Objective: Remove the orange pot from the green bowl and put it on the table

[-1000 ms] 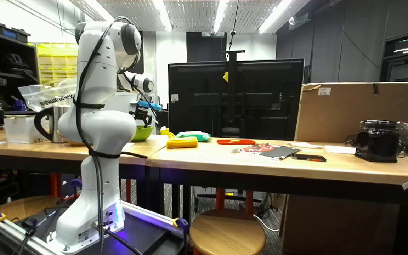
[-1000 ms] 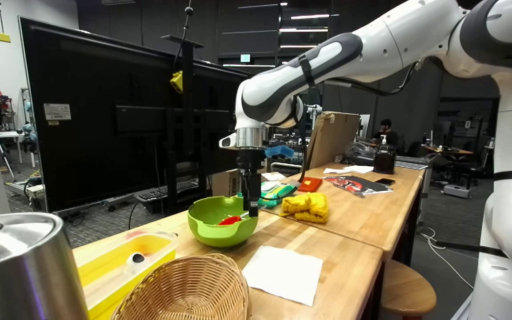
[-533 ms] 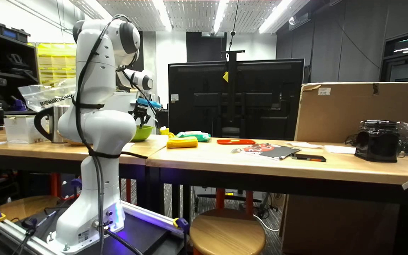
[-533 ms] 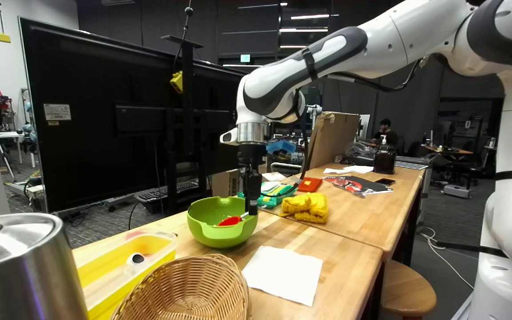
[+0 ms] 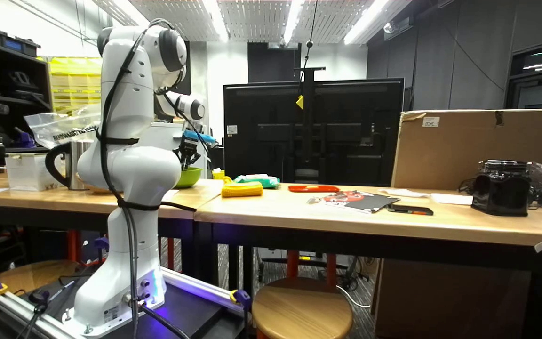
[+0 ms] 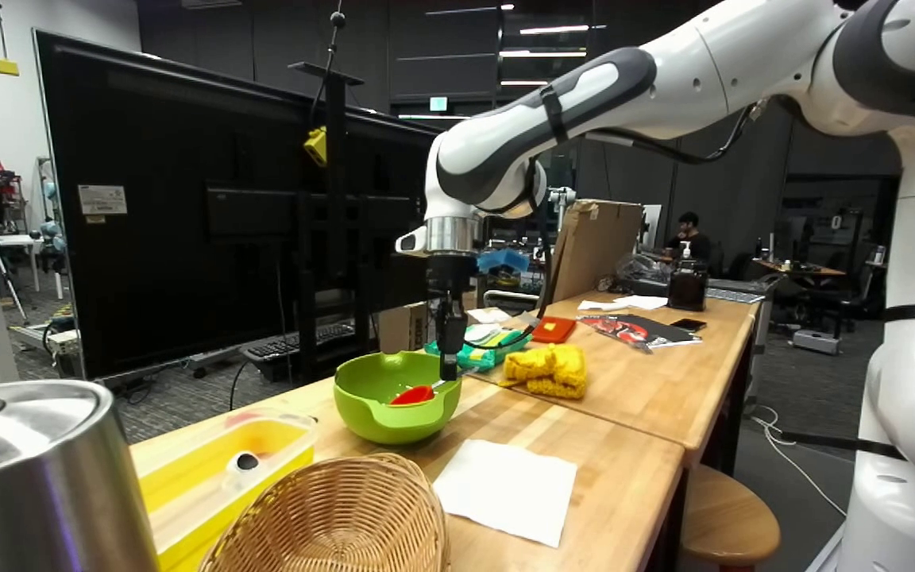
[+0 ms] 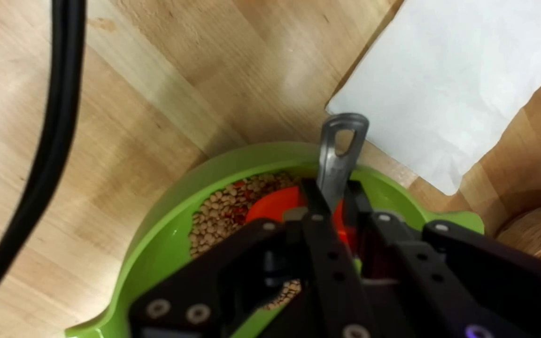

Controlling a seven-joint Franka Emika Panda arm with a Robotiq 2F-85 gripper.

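The orange pot (image 6: 412, 395), shown red-orange with a grey handle, lies inside the lime green bowl (image 6: 382, 425), its handle sticking up over the rim. From above, in the wrist view, my gripper (image 7: 332, 190) has its fingertips on both sides of the grey handle (image 7: 337, 159), shut on it. Part of the orange cup is hidden behind the fingers. Brown lentil-like grains (image 7: 214, 218) fill part of the bowl. In an exterior view the gripper (image 6: 448, 369) points straight down at the bowl's rim. The bowl stands on the light wooden table (image 7: 158, 94).
Beside the bowl lies a white paper sheet (image 6: 505, 492). A wicker basket (image 6: 330, 492), a yellow bin (image 6: 299, 441) and a steel kettle (image 6: 28, 477) stand nearby. A yellow cloth (image 6: 545, 369) and a green packet (image 6: 497, 349) sit behind the gripper. A large black screen (image 6: 171, 238) rises alongside.
My gripper's fingers have come together on the pot's handle. The hand has hardly moved. The bowl stays practically where it was.
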